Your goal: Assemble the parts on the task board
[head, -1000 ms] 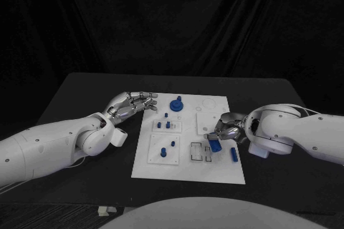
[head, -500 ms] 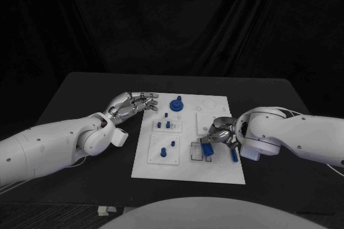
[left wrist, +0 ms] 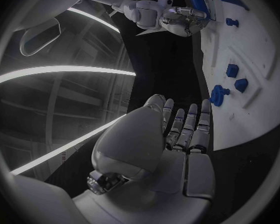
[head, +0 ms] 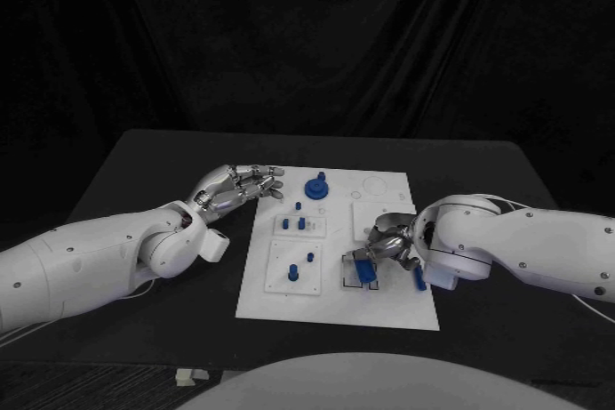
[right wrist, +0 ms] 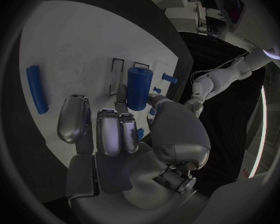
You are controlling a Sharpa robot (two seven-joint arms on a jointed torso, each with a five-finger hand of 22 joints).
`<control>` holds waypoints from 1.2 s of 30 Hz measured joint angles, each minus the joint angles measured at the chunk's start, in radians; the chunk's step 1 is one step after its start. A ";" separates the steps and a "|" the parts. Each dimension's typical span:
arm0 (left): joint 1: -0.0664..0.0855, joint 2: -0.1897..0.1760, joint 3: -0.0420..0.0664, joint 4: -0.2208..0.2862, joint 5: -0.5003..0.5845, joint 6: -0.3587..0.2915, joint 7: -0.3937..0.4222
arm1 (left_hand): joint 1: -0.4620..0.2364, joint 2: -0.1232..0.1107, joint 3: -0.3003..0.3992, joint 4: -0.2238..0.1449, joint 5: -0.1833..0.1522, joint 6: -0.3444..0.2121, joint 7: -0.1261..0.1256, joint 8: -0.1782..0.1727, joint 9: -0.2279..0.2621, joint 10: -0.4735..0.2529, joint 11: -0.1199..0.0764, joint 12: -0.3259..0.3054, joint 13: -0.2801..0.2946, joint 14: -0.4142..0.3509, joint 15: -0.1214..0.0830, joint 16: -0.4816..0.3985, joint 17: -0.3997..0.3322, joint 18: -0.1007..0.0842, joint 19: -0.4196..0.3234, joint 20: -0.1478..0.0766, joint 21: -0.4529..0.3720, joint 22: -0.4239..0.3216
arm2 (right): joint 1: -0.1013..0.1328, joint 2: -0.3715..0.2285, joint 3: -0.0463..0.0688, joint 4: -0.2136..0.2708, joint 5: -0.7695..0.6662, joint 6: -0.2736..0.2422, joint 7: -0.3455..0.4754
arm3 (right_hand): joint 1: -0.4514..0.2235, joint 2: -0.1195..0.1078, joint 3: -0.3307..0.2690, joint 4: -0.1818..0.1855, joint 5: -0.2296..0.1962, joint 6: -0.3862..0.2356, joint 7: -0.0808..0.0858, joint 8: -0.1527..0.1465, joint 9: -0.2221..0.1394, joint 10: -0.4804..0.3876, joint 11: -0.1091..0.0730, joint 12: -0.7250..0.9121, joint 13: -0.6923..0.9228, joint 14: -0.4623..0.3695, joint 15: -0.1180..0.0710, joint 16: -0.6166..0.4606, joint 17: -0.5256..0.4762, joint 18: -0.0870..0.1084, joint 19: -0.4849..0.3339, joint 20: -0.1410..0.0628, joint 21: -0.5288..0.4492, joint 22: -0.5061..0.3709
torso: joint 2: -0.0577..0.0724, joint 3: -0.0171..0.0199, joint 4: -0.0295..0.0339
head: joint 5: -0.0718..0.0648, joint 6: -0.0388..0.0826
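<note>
The white task board (head: 385,308) lies mid-table. My right hand (head: 392,245) hovers over its near right part and pinches a short blue cylinder (head: 365,268) (right wrist: 139,87) between thumb and a finger. The cylinder hangs right at the black-outlined slots (head: 355,274) (right wrist: 117,76). A long blue bar (head: 419,278) (right wrist: 37,88) lies flat on the board just right of that hand. My left hand (head: 238,188) (left wrist: 180,134) floats by the board's far left edge, fingers loosely bent, holding nothing.
A blue round knob (head: 315,189) (left wrist: 218,94) stands at the board's far middle. Small blue pegs (head: 298,222) stand in the left-hand plate, and another peg (head: 292,271) stands nearer me. Bare black table (head: 154,170) surrounds the board.
My right hand has carried the blue cylinder leftward, from beside the blue bar to over the black-outlined slots. The left hand has stayed put.
</note>
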 measured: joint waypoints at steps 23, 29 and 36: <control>0.000 0.003 0.000 -0.006 0.000 0.007 -0.008 | 0.000 0.000 0.000 0.000 0.000 0.000 0.000 0.000 0.000 0.000 0.000 0.000 0.000 0.000 0.000 0.000 0.000 0.000 0.000 0.000 0.000 0.000 | -0.002 0.018 0.002 -0.016 -0.001 0.034 -0.015 | -0.043 0.009 -0.111 0.020 -0.392 -0.007 0.000 0.001 -0.004 -0.001 0.001 0.000 0.000 -0.001 0.006 -0.011 0.000 0.016 0.000 0.000 -0.029 0.001 | 0.001 -0.0004 -0.0005 | 0.002 0.000; 0.000 0.004 0.000 -0.006 0.000 0.009 -0.010 | 0.000 0.000 0.003 0.003 0.000 0.000 0.000 0.000 0.000 0.003 0.003 0.000 0.000 0.000 0.000 0.000 0.000 0.000 0.000 0.000 0.000 0.000 | -0.002 0.019 0.002 -0.017 -0.003 0.038 -0.019 | -0.055 0.013 -0.146 0.032 -0.455 -0.007 -0.001 0.001 -0.005 -0.001 0.001 0.000 0.000 -0.001 0.006 -0.011 0.000 0.016 0.000 0.000 -0.035 0.001 | 0.001 -0.0004 -0.0007 | 0.004 0.000; 0.000 0.004 0.000 -0.007 0.000 0.012 -0.013 | 0.000 0.000 0.003 0.003 0.000 0.000 0.000 0.000 -0.001 0.003 0.003 0.000 0.000 0.000 0.000 0.000 0.000 0.000 0.000 0.000 0.000 -0.001 | -0.003 0.019 0.002 -0.017 -0.007 0.039 -0.020 | -0.072 0.012 -0.168 0.040 -0.488 -0.010 0.003 0.004 -0.006 -0.001 0.001 0.000 0.000 -0.001 0.006 -0.011 0.000 0.016 0.000 0.000 -0.037 0.001 | 0.000 -0.0003 -0.0012 | 0.005 0.000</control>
